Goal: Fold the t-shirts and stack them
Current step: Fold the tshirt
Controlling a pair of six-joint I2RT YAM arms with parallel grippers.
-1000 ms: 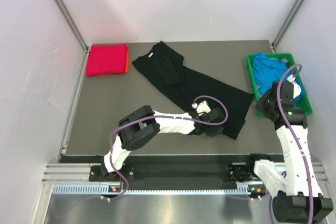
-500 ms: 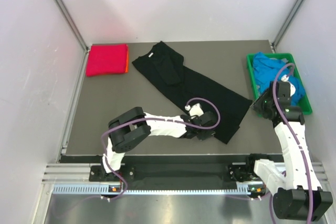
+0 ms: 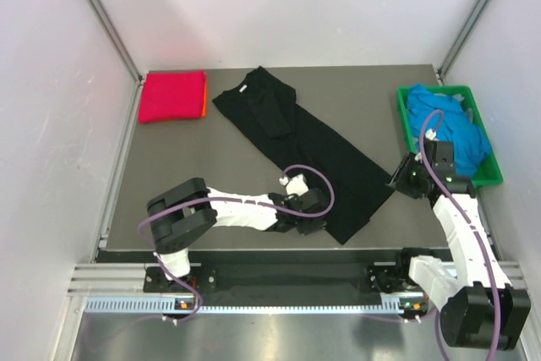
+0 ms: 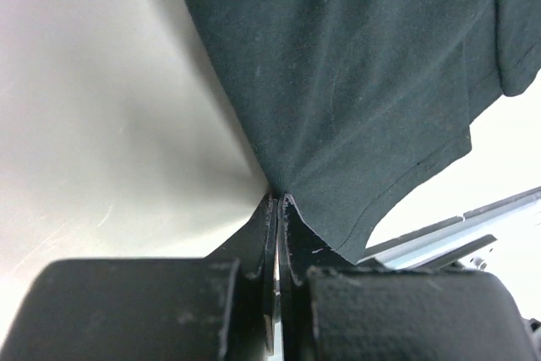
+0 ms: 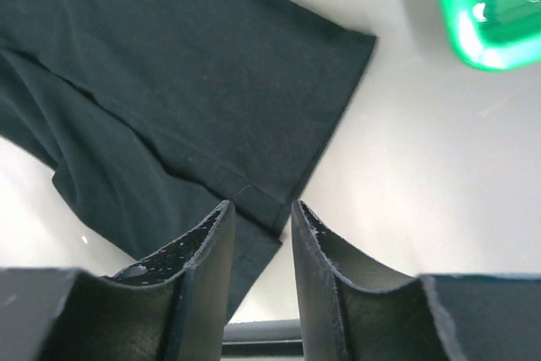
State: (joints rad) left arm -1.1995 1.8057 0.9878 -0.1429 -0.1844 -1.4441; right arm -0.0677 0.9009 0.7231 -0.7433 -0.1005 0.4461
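Note:
A large black t-shirt point(image 3: 308, 137) lies diagonally across the grey table, neck at the far left. My left gripper point(image 3: 310, 219) is shut on its near edge; the left wrist view shows the black cloth point(image 4: 355, 82) pinched in the jaws point(image 4: 278, 200). My right gripper point(image 3: 404, 183) is open and empty just right of the shirt's hem; the right wrist view shows the hem corner point(image 5: 254, 183) in front of its fingertips point(image 5: 259, 206). A folded magenta-red shirt point(image 3: 172, 95) with an orange one point(image 3: 204, 99) under it sits at the far left. Blue shirts point(image 3: 444, 123) lie in the crate.
A green plastic crate point(image 3: 488, 166) stands at the right edge of the table; its corner shows in the right wrist view point(image 5: 494, 14). The table's near edge and metal rail point(image 3: 279, 281) run just behind my left gripper. White walls enclose the table.
My left gripper has dragged the shirt's near edge left and toward the table's front, swinging the hem end the same way. My right gripper has moved left from the crate toward the shirt's hem.

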